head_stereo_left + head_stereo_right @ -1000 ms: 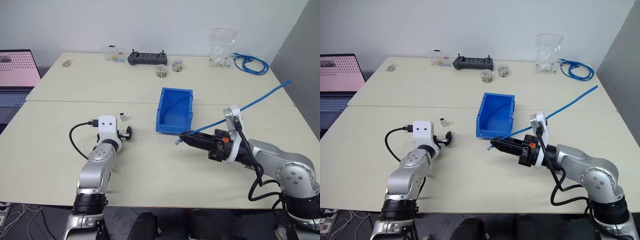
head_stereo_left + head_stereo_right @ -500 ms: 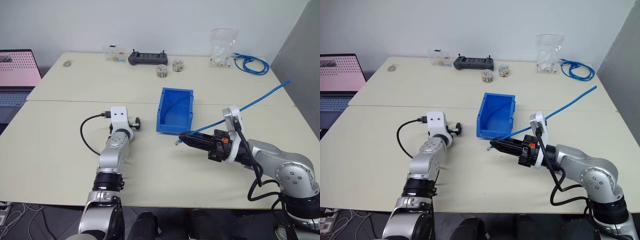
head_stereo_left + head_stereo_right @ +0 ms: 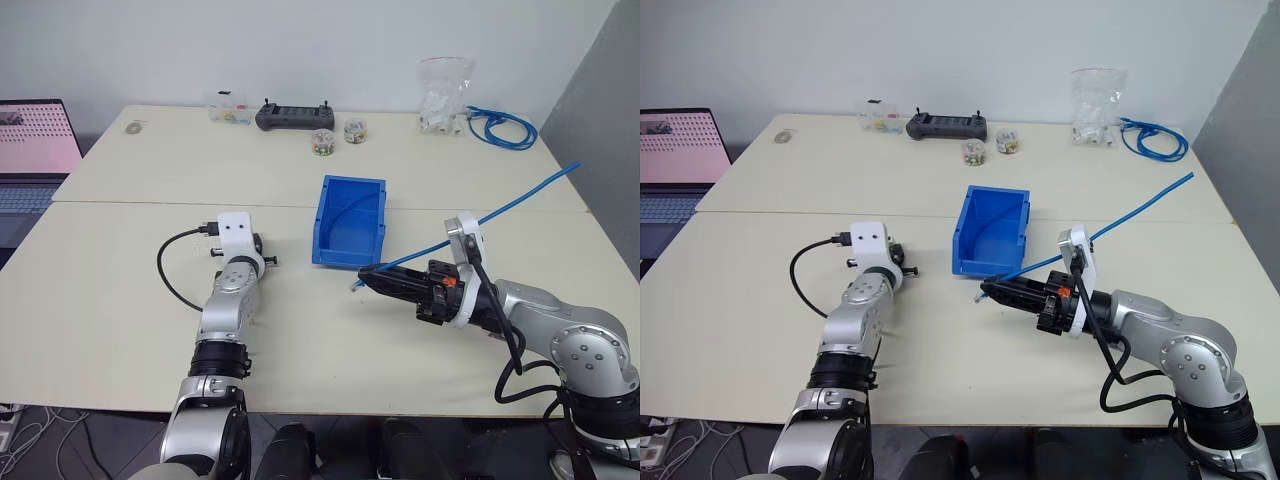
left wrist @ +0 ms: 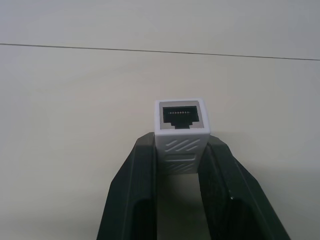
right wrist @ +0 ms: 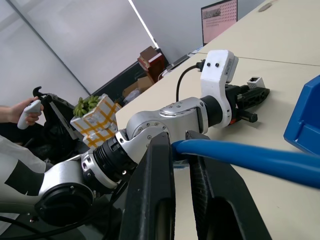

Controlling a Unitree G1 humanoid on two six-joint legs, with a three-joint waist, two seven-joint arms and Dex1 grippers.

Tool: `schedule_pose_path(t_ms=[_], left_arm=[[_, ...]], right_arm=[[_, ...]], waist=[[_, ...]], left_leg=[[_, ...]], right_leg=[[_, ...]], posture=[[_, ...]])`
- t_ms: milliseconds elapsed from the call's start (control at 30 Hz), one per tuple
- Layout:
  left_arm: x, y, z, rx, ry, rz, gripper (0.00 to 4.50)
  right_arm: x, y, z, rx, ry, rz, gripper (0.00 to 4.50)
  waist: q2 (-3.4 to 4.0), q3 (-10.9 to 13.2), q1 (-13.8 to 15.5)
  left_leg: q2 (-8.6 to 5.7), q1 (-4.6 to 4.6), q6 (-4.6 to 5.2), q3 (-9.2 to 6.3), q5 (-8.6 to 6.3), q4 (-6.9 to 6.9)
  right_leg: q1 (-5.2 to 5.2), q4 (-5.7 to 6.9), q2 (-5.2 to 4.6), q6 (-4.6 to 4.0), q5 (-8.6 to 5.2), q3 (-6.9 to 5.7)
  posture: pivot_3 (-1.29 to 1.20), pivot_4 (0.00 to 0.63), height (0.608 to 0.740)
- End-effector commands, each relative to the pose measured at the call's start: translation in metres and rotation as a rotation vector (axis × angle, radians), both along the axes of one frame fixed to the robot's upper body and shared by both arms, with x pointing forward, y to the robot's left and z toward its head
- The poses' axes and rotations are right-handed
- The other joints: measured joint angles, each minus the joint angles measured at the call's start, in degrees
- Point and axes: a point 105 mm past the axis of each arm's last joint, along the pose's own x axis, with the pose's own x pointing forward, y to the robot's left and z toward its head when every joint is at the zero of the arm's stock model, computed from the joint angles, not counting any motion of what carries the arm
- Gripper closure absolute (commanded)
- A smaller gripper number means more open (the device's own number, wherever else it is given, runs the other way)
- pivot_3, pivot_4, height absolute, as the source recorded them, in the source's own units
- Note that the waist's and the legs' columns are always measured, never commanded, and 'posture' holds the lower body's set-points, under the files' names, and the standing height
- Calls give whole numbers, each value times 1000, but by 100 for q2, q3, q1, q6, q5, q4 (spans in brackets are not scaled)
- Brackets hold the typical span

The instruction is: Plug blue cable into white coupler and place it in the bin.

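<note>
Pale beige tabletop fills my view, smooth and matte. At nine o'clock my left gripper [image 4: 182, 165] pinches the white coupler [image 4: 181, 131], a small boxy ridged plastic block, long axis upright across the fingers, dark socket facing up. At twelve o'clock sits the bin [image 3: 349, 221], glossy blue plastic. At three o'clock my right gripper [image 3: 366, 270] clamps the blue cable [image 3: 520, 201], plug end pointing left toward the coupler, strand trailing off toward two o'clock.
</note>
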Motion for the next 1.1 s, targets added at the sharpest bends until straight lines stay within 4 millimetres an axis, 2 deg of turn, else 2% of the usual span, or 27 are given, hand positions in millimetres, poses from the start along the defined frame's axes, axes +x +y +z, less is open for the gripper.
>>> schedule_pose_path(t_ms=[33,67,200,333,433,500,633,800,933,1100], left_arm=[[-12,13,9,44,-30,-2,3718],[-22,10,8,59,-26,-68,3718],[-56,-19,11,117,-16,-403,3718],[-100,-79,16,123,30,-969,3718],[-125,-99,20,182,68,-1276,3718],[-133,-105,20,236,100,-1410,3718],[-135,-111,12,326,155,-1565,3718],[-130,-110,-6,414,215,-1648,3718],[-127,-109,-18,440,251,-1669,3718],[-128,-110,-20,445,254,-1687,3718]], right_arm=[[-7,1,8,6,-49,20,4369],[-8,0,6,-3,-49,13,4369],[-13,-3,-3,-53,-57,1,4369],[-19,-6,-15,-111,-63,-6,4369],[-22,-7,-23,-157,-79,-7,4370],[-24,-7,-30,-198,-95,-1,4370],[-24,-5,-38,-258,-138,8,4370],[-19,0,-40,-282,-198,12,4370],[-13,13,-45,-311,-260,44,4370],[-3,31,-52,-336,-332,84,4371]], waist=[[0,0,-9],[0,0,-16],[1,0,-22],[0,3,52],[1,3,39],[2,3,14],[3,4,-9],[3,4,-16],[3,4,-16],[3,3,-16]], left_leg=[[1,0,0,0,0,0],[1,0,0,0,0,-1],[4,1,-7,4,-2,-8],[2,-2,-6,-10,-2,-2],[2,3,-5,-2,-3,-2],[5,2,-5,-1,-3,-3],[6,4,-3,1,-3,-7],[6,3,-2,1,-3,-6],[6,2,-2,0,-3,-4],[5,3,-1,-1,-3,-2]], right_leg=[[-1,0,0,0,0,0],[-1,1,0,0,0,0],[-6,1,0,-3,-1,6],[1,-6,0,21,-16,-7],[6,-18,0,21,-17,-1],[4,-17,4,20,-18,0],[3,-14,8,19,-21,1],[2,-14,11,20,-21,1],[0,-12,11,20,-21,1],[2,-12,10,20,-21,1]], posture=[[0,150,740],[0,150,740],[0,150,740],[0,150,740],[0,150,740],[0,150,740],[0,150,740],[0,150,740],[0,150,740],[0,150,740]])
